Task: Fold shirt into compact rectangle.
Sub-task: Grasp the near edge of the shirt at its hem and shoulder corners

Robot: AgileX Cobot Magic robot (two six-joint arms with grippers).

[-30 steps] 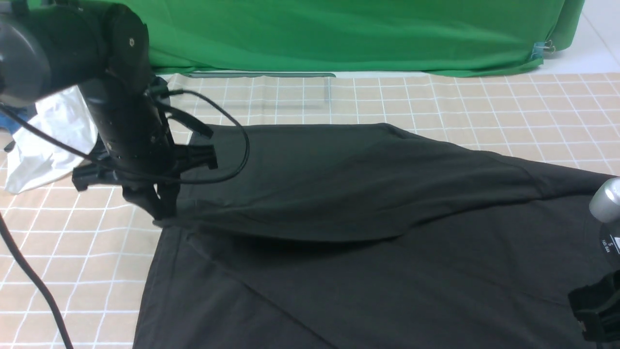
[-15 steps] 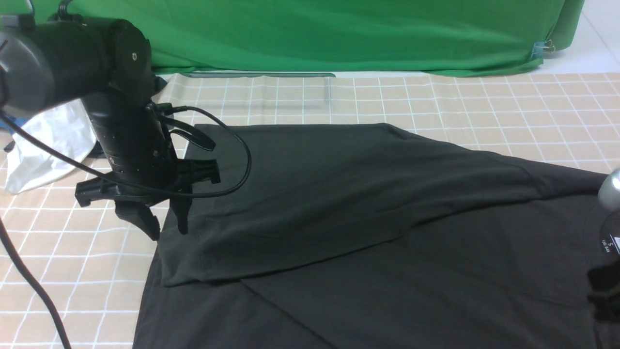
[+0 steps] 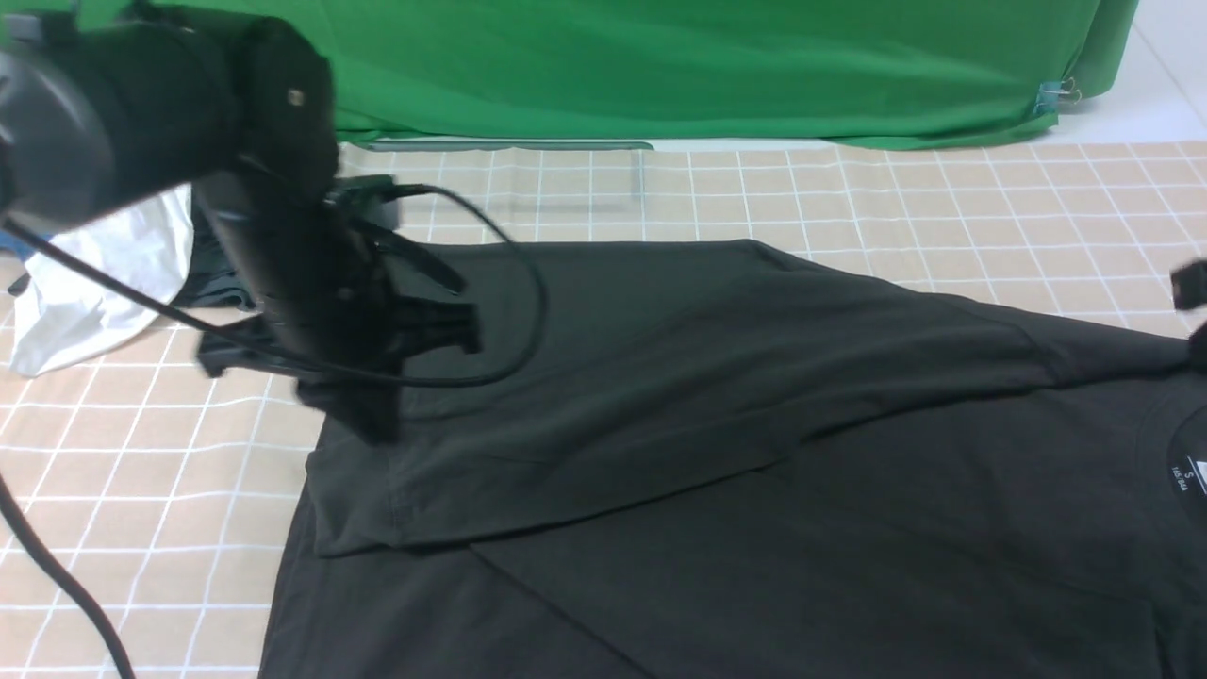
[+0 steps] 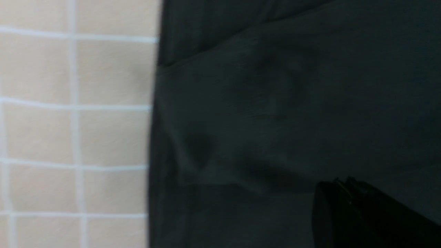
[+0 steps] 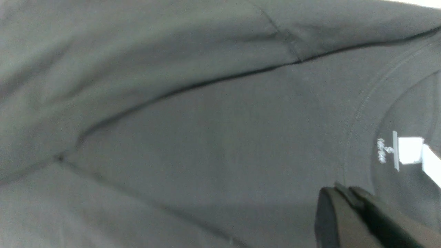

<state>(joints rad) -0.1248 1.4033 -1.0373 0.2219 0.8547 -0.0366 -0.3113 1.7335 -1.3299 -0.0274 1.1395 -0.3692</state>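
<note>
The black shirt (image 3: 707, 453) lies spread on the checked tablecloth, its far side folded over toward the front. Its white neck label (image 3: 1190, 476) shows at the right edge. My left gripper (image 3: 377, 429) is blurred and hangs over the folded flap's left corner. In the left wrist view my left gripper (image 4: 339, 181) is shut and empty, just above the shirt (image 4: 275, 103). My right gripper (image 5: 339, 187) is also shut with nothing in it, above the shirt (image 5: 206, 137) near the neck label (image 5: 408, 150). In the front view only a dark bit of it (image 3: 1190, 283) shows.
A white garment (image 3: 94, 273) and a smaller dark garment (image 3: 222, 283) lie at the far left behind my left arm. A green backdrop (image 3: 660, 66) closes the back. The checked tablecloth (image 3: 943, 198) is bare beyond the shirt. A black cable (image 3: 57, 575) hangs at the front left.
My left gripper let go of the shirt's edge, and the flap dropped flat onto the shirt. The gripper then shut and swung right. My right arm drew back to the frame's right edge.
</note>
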